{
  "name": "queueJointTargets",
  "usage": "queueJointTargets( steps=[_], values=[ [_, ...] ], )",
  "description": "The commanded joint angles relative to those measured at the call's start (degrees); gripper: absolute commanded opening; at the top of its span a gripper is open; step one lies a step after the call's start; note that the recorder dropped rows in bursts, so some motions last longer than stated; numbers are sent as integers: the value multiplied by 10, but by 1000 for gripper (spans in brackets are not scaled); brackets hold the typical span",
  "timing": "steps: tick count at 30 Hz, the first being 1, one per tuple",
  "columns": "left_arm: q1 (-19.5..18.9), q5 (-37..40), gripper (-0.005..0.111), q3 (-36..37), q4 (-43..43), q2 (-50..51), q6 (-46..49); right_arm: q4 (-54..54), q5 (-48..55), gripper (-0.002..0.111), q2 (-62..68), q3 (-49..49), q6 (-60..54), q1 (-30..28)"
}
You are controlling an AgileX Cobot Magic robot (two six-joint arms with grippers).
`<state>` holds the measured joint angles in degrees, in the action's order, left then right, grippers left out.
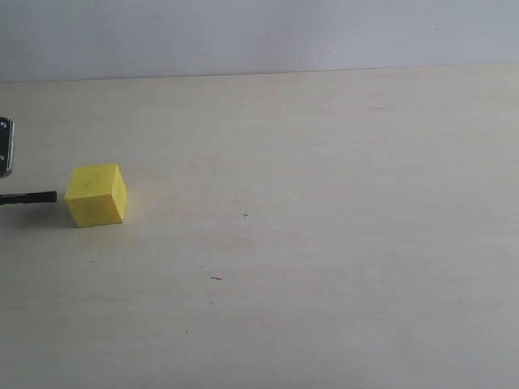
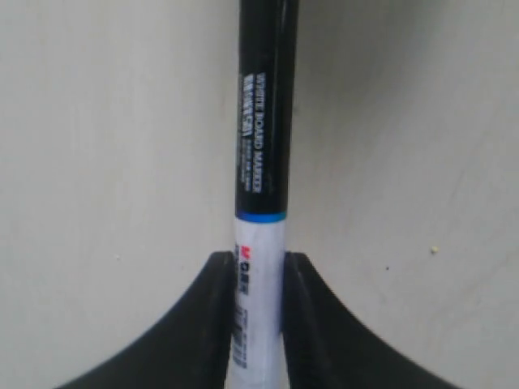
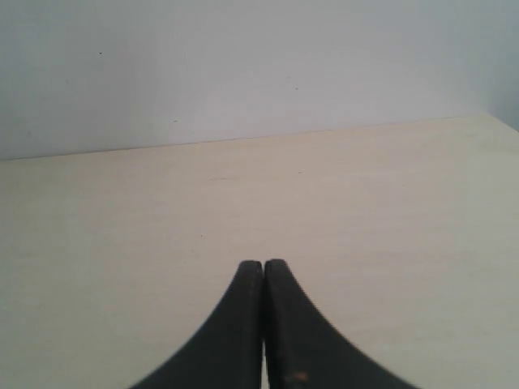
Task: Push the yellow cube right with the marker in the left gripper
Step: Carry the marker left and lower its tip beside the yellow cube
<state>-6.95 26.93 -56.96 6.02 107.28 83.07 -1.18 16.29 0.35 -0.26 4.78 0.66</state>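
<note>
The yellow cube [image 1: 96, 194] rests on the pale table at the far left of the exterior view. The marker's black cap [image 1: 29, 197] pokes in from the left edge, its tip a short gap from the cube's left face. A silver-edged piece of the left gripper [image 1: 5, 146] shows at that edge. In the left wrist view the left gripper [image 2: 259, 261] is shut on the marker [image 2: 263, 162], its white barrel between the black fingers [image 2: 215, 300] and its black cap pointing away. The cube is out of that view. The right gripper [image 3: 263, 266] is shut with nothing in it.
The table [image 1: 324, 243] is pale wood with a few small dark specks [image 1: 216, 278]. A light grey wall [image 1: 259, 32] runs behind its far edge. The right wrist view shows only table [image 3: 365, 211] and wall.
</note>
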Motion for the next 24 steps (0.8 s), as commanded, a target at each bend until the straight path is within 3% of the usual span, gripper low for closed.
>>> queueJointTargets(
  steps=[1,17,24],
  values=[
    [-11,17,0,-4,-71,-7,61,-3,-1,0,-3,3,-3,-4],
    [-4,-16,0,-4,-84,-7,55,-3,-1,0,-3,3,-3,-4],
    [-4,-28,0,-4,-84,-7,93,-3,-1,0,-3,3,-3,-4]
  ],
)
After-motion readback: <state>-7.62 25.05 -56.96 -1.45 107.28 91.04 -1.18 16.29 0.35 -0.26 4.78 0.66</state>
